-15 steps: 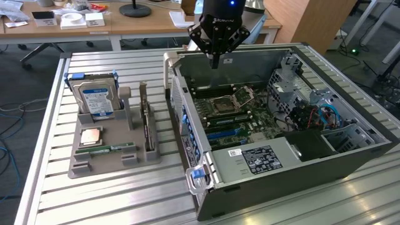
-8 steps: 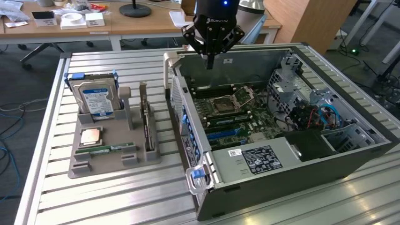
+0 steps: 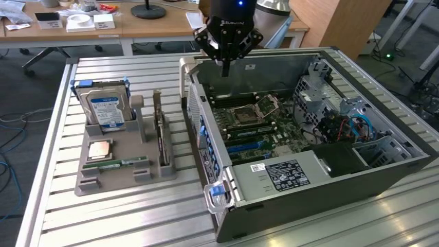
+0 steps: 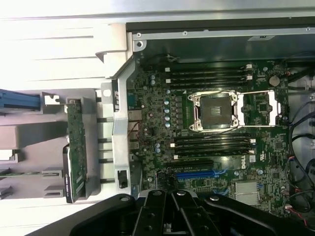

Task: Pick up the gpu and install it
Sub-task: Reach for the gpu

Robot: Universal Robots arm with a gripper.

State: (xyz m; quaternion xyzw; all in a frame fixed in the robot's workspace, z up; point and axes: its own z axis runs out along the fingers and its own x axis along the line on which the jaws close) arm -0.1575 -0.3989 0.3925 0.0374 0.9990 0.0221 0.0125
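Your end effector (image 3: 225,68) hangs clenched, holding nothing, over the open case's (image 3: 322,180) far end; the gpu (image 3: 162,135) stands on edge in the grey rack (image 3: 110,181) on the desk (image 3: 103,221), toward the exterior view's left and nearer, its long axis running near to far

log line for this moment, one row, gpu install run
phase: pre-grasp | jaws: shut, empty, above open grey metal computer case | thin flat dark gpu card: on edge in grey plastic rack, untouched

slatted table (image 3: 116,221) | on it: grey parts holder (image 3: 86,188); open computer case (image 3: 329,201)
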